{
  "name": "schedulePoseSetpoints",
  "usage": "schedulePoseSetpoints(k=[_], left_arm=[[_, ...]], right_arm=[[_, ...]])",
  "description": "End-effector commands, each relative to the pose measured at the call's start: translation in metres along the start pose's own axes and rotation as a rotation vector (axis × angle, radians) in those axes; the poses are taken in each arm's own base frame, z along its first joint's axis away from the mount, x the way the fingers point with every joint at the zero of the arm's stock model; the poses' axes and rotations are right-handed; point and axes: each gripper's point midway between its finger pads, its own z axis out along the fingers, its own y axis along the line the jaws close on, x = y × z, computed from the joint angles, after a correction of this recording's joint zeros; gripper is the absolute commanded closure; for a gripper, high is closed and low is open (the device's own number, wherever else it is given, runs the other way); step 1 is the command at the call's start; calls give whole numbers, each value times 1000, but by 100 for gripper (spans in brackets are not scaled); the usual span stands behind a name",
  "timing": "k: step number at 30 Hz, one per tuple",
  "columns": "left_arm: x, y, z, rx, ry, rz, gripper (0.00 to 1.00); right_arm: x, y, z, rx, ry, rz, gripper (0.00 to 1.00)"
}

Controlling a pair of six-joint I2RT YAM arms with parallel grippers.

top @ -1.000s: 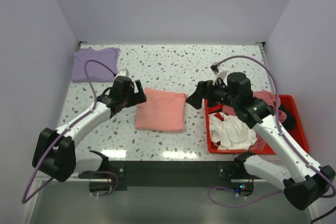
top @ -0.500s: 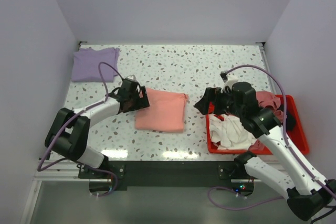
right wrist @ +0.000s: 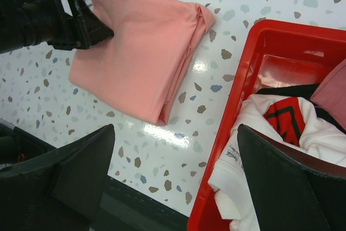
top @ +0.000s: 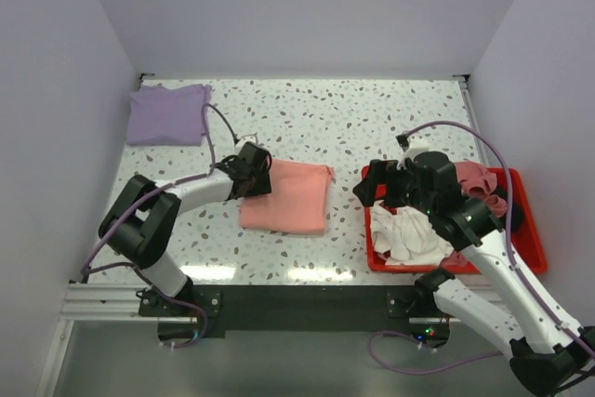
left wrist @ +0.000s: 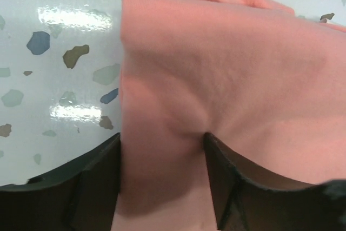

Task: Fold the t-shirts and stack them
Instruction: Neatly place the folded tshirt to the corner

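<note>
A salmon-pink t-shirt (top: pixel 288 197) lies folded mid-table; it also shows in the left wrist view (left wrist: pixel 227 68) and the right wrist view (right wrist: pixel 140 52). My left gripper (top: pixel 260 174) is at its left edge, open, with the cloth edge between its fingers (left wrist: pixel 162 139). A lavender t-shirt (top: pixel 167 113) lies folded at the far left corner. My right gripper (top: pixel 367 183) hovers open and empty above the table beside the bin's left rim (right wrist: pixel 175 128). White (top: pixel 409 234), dusty pink (top: pixel 474 178) and black (right wrist: pixel 284 114) tees lie crumpled in the bin.
The red plastic bin (top: pixel 528 220) sits at the right near the table's front edge, its left wall (right wrist: pixel 254 58) close to my right gripper. White walls enclose the table on three sides.
My left gripper has moved right along the table onto the salmon shirt's left edge. My right gripper has drawn back right and slightly toward the front, over the bin's left rim.
</note>
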Motion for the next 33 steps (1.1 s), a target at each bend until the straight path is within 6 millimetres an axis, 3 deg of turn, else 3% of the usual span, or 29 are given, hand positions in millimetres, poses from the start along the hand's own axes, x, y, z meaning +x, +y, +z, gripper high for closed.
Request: schedulePoseSetpoints(k=[1,5,12,18,24,33], left_arm=[[41,15,10,-97,119,47,41],[48,23,16,-166,140,64,61],[31,30,15,-246,95,79,100],[-37,29,0,-360,-78,122,100],[-106,41,-14,-457,-235,218,100],[-199,95,-14,-515,-388,219,100]], right_arm=[[-1,-13,-1,65,-16,-18,1],[-4,-20,1,101,-45,-19,1],[-7,-27,7,134,-57,-42,1],[-6,-29,18,141,-45,-69,1],[-7,-31,30,141,-44,-114,1],[-12,-38,44,161,-103,-131,1]])
